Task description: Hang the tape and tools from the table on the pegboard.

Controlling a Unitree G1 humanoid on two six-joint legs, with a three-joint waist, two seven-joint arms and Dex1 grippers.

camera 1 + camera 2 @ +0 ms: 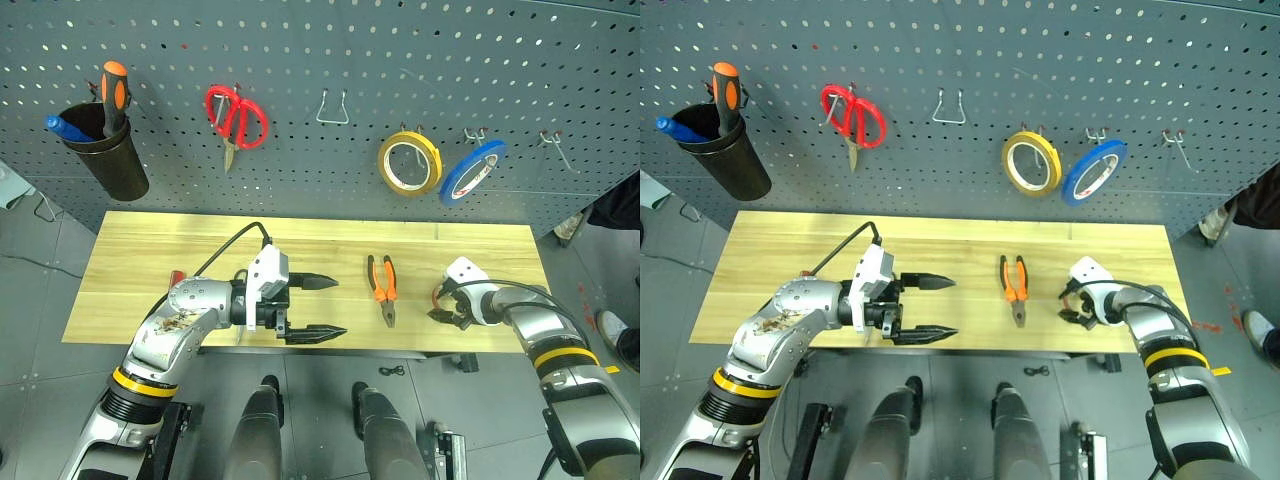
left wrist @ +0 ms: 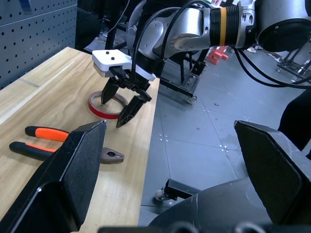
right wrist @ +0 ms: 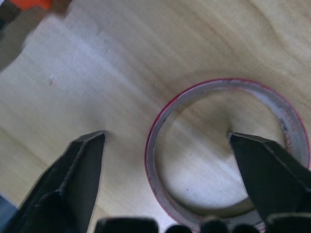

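The red tape ring (image 3: pixel 155 160) lies flat near the front right edge of the table (image 1: pixel 150 240). My right gripper (image 3: pixel 165 138) points down over it, open. One finger stands inside the hollow and the other outside, so they straddle the ring's wall (image 2: pixel 104 114). The orange-and-black pliers (image 1: pixel 382 288) lie on the table between my two hands, handles toward the pegboard (image 1: pixel 300 50). My left gripper (image 1: pixel 325 307) hovers open and empty at the table's front edge, pointing right toward the pliers. Something small and red (image 1: pixel 177 277) peeks out beside my left forearm; I cannot tell what it is.
On the pegboard hang red-handled scissors (image 1: pixel 236 118), a yellow roll (image 1: pixel 410 163) and a blue roll (image 1: pixel 472 170). A black cup (image 1: pixel 108 150) at the left holds an orange-handled screwdriver. Bare hooks sit at the middle (image 1: pixel 332 108) and far right (image 1: pixel 555 145).
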